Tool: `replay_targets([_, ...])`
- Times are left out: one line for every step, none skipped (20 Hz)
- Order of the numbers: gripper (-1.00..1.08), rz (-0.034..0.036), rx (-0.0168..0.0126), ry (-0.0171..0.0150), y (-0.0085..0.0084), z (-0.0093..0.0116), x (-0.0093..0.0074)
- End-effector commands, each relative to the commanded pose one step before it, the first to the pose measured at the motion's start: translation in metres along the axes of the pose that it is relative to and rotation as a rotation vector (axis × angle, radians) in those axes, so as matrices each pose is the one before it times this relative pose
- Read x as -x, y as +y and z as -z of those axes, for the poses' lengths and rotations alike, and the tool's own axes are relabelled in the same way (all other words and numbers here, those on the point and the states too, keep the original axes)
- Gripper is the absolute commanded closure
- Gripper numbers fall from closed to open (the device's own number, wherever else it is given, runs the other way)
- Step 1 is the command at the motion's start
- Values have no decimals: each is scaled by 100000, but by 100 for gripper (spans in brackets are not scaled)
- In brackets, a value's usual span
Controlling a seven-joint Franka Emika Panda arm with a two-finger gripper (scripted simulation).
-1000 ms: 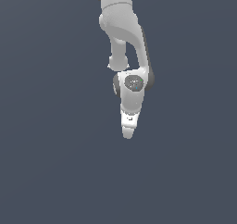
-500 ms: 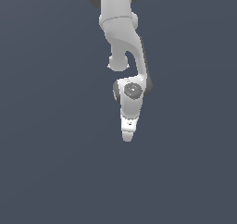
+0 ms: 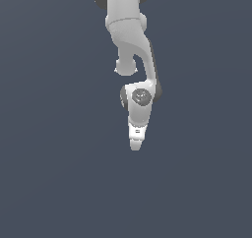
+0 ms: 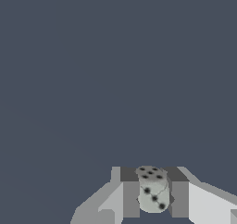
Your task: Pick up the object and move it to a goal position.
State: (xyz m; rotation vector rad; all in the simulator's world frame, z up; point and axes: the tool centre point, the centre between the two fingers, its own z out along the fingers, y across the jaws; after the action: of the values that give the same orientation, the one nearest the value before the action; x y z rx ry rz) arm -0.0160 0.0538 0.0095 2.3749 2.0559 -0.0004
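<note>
While hidden outside, wrist view shows claw gripping—seemingly—a die.

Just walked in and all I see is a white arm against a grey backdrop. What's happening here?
A single simulated robot arm is carrying a small pale object, dotted with black spots like a die. In the wrist view the gripper has its jaws closed on either side of it, so it is already grasped. In the exterior view the gripper points downward against plain dark grey, and the object is too small to make out there. No goal marker is visible.
</note>
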Motion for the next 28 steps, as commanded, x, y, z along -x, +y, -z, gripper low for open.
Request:
replay_targets([108, -75, -27, 8, 12, -82, 41])
replay_targets([108, 0, 0, 0, -19, 75, 8])
replay_targets([108, 0, 0, 0, -5, 29, -22])
replay_targets([108, 0, 0, 0, -14, 88, -67])
replay_targets([108, 0, 0, 0, -24, 147, -112])
replay_targets([108, 30, 19, -33, -38, 214, -175])
replay_targets([108, 0, 0, 0, -43, 268, -203])
replay_targets([108, 0, 0, 0, -53, 330, -250])
replay_targets([108, 0, 0, 0, -63, 394, -298])
replay_targets([108, 0, 0, 0, -73, 460, -348])
replay_targets([108, 51, -1, -47, -91, 520, -431])
replay_targets([108, 0, 0, 0, -92, 596, -452])
replay_targets([108, 0, 0, 0, -101, 660, -501])
replay_targets([108, 0, 0, 0, -110, 721, -547])
replay_targets([108, 42, -5, -24, -124, 770, -616])
replay_targets([108, 0, 0, 0, -123, 831, -632])
replay_targets([108, 0, 0, 0, -128, 881, -671])
replay_targets([108, 66, -16, -12, -144, 917, -747])
replay_targets([108, 0, 0, 0, -136, 969, -741])
replay_targets([108, 0, 0, 0, -134, 984, -754])
replay_targets([108, 0, 0, 0, -130, 987, -759])
replay_targets([108, 0, 0, 0, -127, 988, -762])
replay_targets([108, 22, -25, 60, -122, 967, -753])
replay_targets([108, 0, 0, 0, -112, 930, -722])
replay_targets([108, -2, -14, 47, -99, 894, -687])
replay_targets([108, 0, 0, 0, -91, 847, -664])
replay_targets([108, 0, 0, 0, -79, 797, -628])
replay_targets([108, -26, -5, 41, -59, 744, -562])
